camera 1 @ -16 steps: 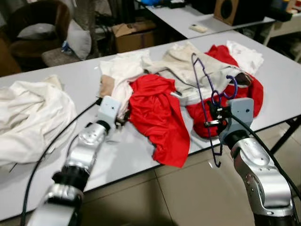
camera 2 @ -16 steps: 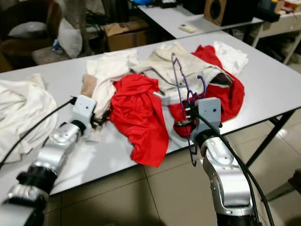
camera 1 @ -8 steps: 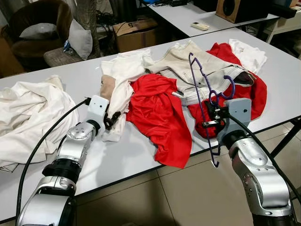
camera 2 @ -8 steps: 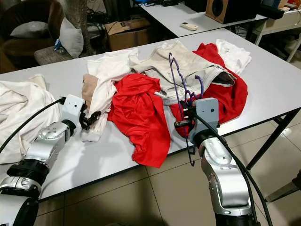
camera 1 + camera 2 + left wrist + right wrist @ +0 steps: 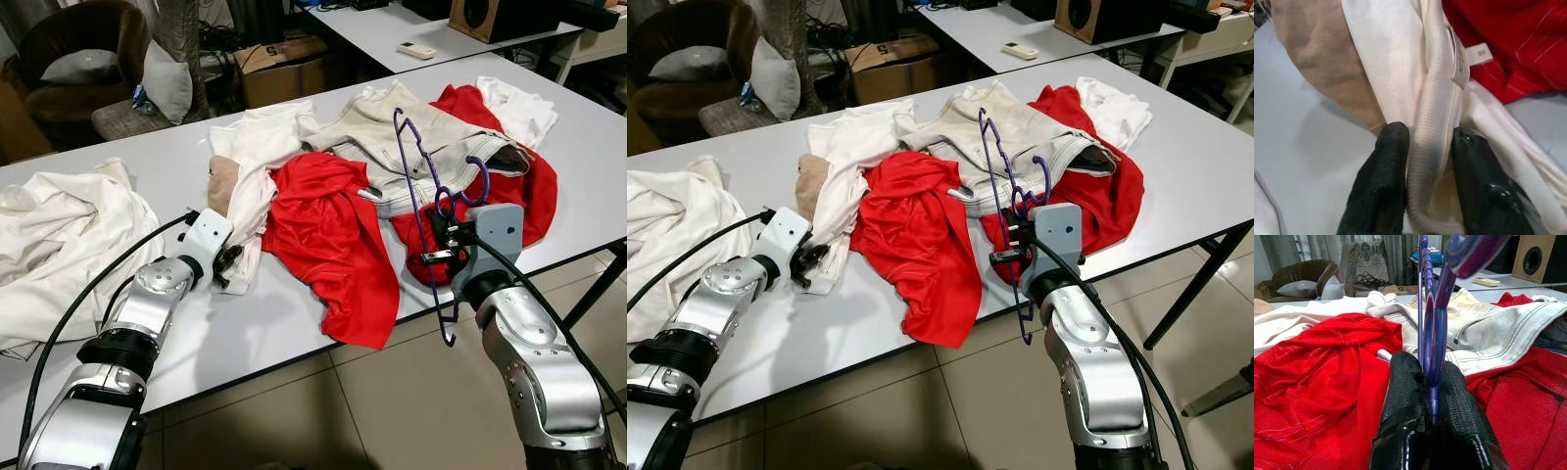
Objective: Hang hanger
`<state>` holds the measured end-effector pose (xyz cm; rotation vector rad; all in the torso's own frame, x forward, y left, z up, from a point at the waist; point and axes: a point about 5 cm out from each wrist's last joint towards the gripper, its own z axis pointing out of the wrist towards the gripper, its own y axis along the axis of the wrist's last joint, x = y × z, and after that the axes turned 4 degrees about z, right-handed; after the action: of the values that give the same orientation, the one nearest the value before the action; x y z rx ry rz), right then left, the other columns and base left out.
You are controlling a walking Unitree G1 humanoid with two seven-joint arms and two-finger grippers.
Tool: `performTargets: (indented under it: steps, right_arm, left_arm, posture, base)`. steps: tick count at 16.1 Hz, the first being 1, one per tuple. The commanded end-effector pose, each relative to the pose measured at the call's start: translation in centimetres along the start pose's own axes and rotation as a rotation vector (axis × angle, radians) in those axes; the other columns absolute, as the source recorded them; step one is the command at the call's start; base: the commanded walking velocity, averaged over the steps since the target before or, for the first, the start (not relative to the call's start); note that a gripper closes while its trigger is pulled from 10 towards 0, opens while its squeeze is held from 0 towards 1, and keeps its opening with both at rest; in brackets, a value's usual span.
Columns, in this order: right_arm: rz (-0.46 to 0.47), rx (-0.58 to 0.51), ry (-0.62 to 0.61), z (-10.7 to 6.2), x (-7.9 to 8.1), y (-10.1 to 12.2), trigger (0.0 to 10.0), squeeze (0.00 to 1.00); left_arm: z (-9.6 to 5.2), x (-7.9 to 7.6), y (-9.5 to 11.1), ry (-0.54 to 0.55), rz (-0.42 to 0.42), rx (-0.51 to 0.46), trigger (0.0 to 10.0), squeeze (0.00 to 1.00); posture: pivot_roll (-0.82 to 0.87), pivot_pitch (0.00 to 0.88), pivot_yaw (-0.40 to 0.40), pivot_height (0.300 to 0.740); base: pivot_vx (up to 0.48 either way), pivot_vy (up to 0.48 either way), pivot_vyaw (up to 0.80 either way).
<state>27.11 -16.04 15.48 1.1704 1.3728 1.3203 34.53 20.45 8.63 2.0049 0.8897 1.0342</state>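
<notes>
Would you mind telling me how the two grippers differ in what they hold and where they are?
The left gripper is open around the ribbed edge of a white garment lying on the table; the right gripper clamps a purple hanger. The left sits low at the tabletop; the right holds its hanger upright at the table's near edge. Only the right is shut on something.

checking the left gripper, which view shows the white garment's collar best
The left wrist view: the ribbed collar sits between the open left end effector fingers, label visible. The eye views show the white garment small and partly covered, with the collar hidden behind the end effector.
</notes>
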Motion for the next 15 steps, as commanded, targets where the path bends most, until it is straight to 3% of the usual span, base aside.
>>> performTargets:
  steps: [1,5,10,13,15]
  right_arm:
    - [0.002,-0.025,0.012,0.2,0.4,0.5,10.0,0.00]
    - [0.003,-0.026,0.012,0.2,0.4,0.4,10.0,0.00]
    - [0.006,-0.026,0.058,0.1,0.5,0.5,10.0,0.00]
    - [0.064,-0.039,0.222,-0.7,0.8,1.1,10.0,0.00]
    - [0.063,0.012,0.468,-2.2,1.7,1.4,10.0,0.00]
  left_arm:
    - [-0.1,0.9,0.5,0.021,0.012,-0.005,0.0,0.00]
    - [-0.1,0.9,0.7,0.039,0.008,-0.010,0.0,0.00]
    - [-1.1,1.5,2.2,0.068,0.027,-0.094,0.0,0.00]
    - [-1.8,2.4,4.8,0.074,0.076,-0.169,0.0,0.00]
    - [-2.6,4.0,8.9,0.150,0.150,-0.290,0.0,0.00]
  posture:
    - [-0.12,0.000,0.139,0.740]
    - [-0.12,0.000,0.140,0.740]
    - [-0.13,0.000,0.148,0.740]
    - [-0.12,0.000,0.154,0.740]
    - [-0.11,0.000,0.153,0.740]
  base:
    - [0.000,0.000,0.00]
    - [0.000,0.000,0.00]
    - [0.000,0.000,0.00]
    - [0.000,0.000,0.00]
    - [0.000,0.000,0.00]
